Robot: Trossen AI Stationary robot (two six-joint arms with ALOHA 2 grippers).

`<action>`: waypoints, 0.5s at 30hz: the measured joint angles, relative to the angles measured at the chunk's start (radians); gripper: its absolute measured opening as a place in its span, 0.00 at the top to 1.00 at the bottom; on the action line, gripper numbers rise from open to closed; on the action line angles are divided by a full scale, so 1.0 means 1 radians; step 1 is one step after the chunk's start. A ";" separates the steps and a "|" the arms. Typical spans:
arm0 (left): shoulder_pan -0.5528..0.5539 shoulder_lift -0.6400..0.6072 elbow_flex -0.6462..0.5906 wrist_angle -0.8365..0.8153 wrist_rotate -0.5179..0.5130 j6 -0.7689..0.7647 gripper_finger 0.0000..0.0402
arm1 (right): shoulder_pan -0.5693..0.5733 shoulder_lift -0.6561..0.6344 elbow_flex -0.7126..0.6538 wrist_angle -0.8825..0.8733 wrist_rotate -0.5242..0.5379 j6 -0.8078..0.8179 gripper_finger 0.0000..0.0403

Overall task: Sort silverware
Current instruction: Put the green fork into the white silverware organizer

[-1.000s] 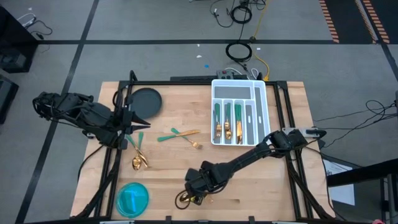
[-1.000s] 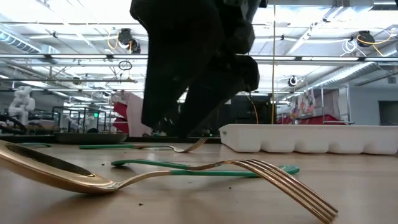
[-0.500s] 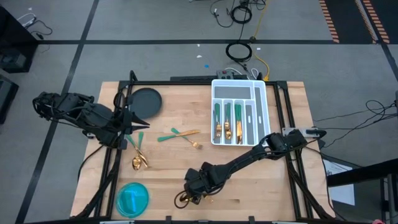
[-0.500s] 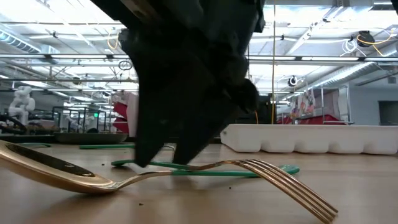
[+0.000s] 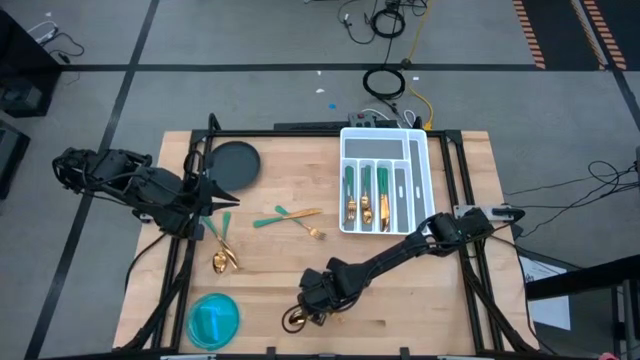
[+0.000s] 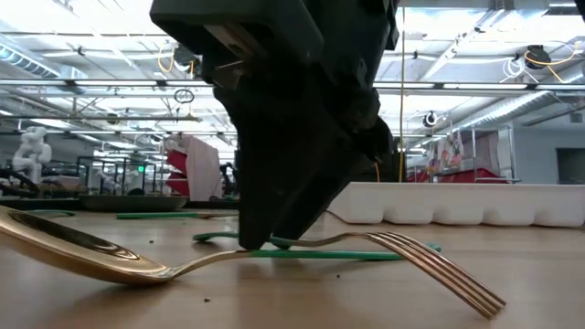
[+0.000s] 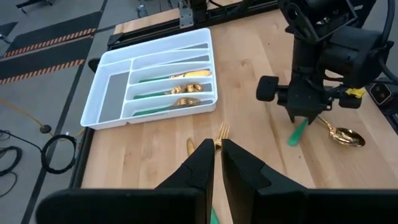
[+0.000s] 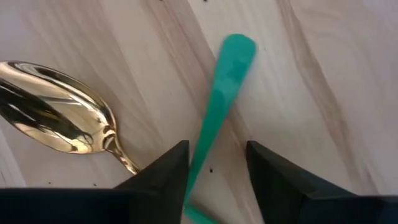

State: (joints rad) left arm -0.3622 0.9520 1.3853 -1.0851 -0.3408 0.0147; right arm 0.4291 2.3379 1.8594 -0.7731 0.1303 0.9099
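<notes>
Near the table's front edge lie a gold fork (image 6: 439,272) and a gold spoon (image 8: 56,118), both flat with their green handles crossing. My right gripper (image 5: 312,305) (image 6: 260,239) is down on them, open, one finger on either side of a green handle (image 8: 225,87). My left gripper (image 5: 220,200) (image 7: 217,146) hovers shut above the table's left side, holding nothing that I can see. More silverware lies mid-table (image 5: 290,215) and left of it (image 5: 222,256). Several pieces lie in the white tray (image 5: 383,140). My right gripper comes steeply from above, its fingers (image 8: 168,174) straddling the green handle (image 8: 205,149) across its length, some way back from its rounded end. One finger's inner edge lies at the handle, and a gap shows beside the other finger. The handle lies flat on the table.
A dark round plate (image 5: 235,162) sits at the far left and a blue round dish (image 5: 213,320) at the near left corner. The white tray (image 7: 99,62) stands at the far right. Bare wood lies between the tray and my right gripper.
My right gripper has sunk until its fingertips reach the table over the green handle. The fork has shifted slightly on the table, its handle end sliding toward the right edge.
</notes>
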 joint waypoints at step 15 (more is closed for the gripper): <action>0.000 0.000 0.000 0.000 0.000 0.000 0.90 | -0.004 -0.001 -0.001 -0.007 -0.004 -0.032 0.99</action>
State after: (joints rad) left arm -0.3622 0.9520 1.3853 -1.0855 -0.3408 0.0143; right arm 0.4255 2.3368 1.8580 -0.7797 0.1261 0.8778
